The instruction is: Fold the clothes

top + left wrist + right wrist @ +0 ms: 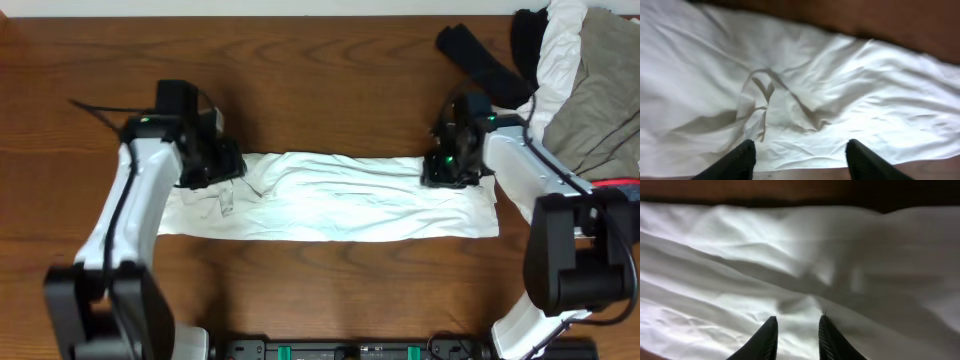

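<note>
The clothes on the table are chiefly a white shirt (340, 200), lying as a long, wrinkled strip across the middle. My left gripper (218, 165) hovers over its far left part. In the left wrist view this gripper (800, 145) is open, its fingers wide apart above the creased shirt (865, 75) near its edge, with nothing between them. My right gripper (448, 170) sits on the strip's far right corner. In the right wrist view that gripper (797, 320) has its fingers close together with shirt fabric (740, 255) lying below them, and creases run toward the tips.
More clothes are piled at the back right: a grey-khaki and white heap (590, 80) and a black garment (480, 55). Bare brown wooden table (330, 90) surrounds the strip. The arm bases stand at the front corners.
</note>
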